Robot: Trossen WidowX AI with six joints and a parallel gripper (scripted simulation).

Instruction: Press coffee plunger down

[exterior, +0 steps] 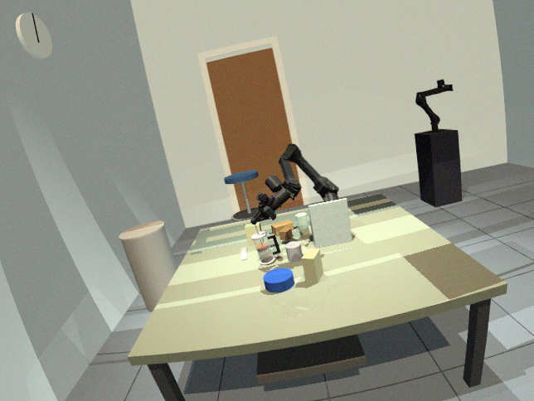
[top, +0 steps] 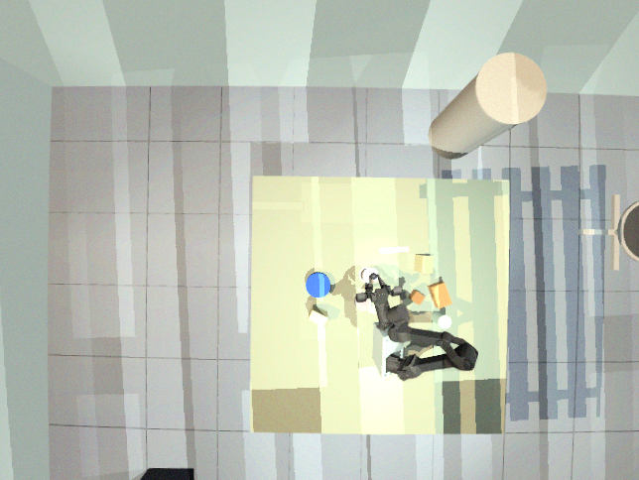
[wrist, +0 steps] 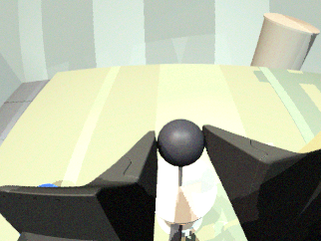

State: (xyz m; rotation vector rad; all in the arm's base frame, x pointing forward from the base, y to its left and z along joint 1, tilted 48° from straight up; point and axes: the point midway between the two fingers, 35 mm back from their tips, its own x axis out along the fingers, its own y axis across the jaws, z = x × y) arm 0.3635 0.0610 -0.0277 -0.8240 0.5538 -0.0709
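Note:
The coffee press (exterior: 264, 250) (top: 367, 272) (wrist: 192, 207) is a glass beaker with brown liquid and a black handle. It stands upright near the middle of the table (exterior: 388, 276) (top: 289, 232). Its thin plunger rod rises to a dark round knob (wrist: 180, 141). My gripper (wrist: 179, 133) (exterior: 255, 221) (top: 372, 279) is shut on that knob from both sides, straight above the press. In the wrist view the knob sits between the two black fingers, with the lid and beaker below.
A grey mug (exterior: 293, 250), a tan block (exterior: 312, 265) and a blue disc (exterior: 279, 279) (top: 318, 284) stand close to the press. Orange boxes (exterior: 283, 229) (top: 439, 294), a glass cup (exterior: 302, 219) and a white panel (exterior: 330, 222) stand behind. A beige cylinder (top: 485, 105) (wrist: 285, 40) stands off the table.

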